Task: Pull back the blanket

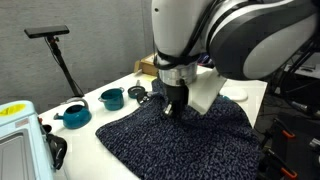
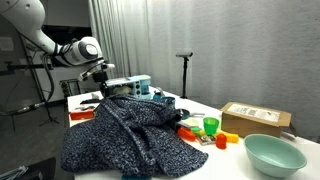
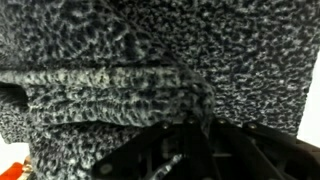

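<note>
tool [image 1: 175,103] pinched shut on a fold of the blanket [image 1: 195,140], one edge lifted but most of it lies spread over the worktop [image 1: 80,140], so pull-back looks barely started

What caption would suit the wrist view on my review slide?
Close-up: gripper shut on a fold of the dark speckled blanket, which fills the frame.

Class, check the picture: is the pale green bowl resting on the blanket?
No: the bowl stands on the table, well apart from the blanket.
</note>
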Motion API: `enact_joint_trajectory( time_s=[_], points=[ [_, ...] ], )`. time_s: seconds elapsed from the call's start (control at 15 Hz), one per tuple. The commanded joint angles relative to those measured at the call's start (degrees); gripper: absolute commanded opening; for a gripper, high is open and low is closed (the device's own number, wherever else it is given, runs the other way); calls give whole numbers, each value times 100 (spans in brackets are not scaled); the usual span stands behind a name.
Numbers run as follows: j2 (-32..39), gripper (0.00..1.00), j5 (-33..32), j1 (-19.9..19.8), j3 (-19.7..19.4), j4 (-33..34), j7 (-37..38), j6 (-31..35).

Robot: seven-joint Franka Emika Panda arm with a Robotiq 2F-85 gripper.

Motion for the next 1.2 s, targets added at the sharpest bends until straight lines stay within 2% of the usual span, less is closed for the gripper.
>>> enact_joint_trajectory(
  time_s=[0.0, 0.33, 0.67, 0.73, 0.8, 1.13],
  points=[
    [409, 2, 572, 77, -14, 255, -9, 528],
    [697, 2, 2095, 16, 111, 199, -358, 1219],
    [868, 2, 2678, 63, 32, 146, -578, 1735],
    [884, 34, 2672, 93, -3, 147, -540, 1757],
    [900, 35, 2653, 112, -29, 138, -522, 1811],
    [915, 72, 2013, 376, -385, 107, -79, 1905]
  ],
)
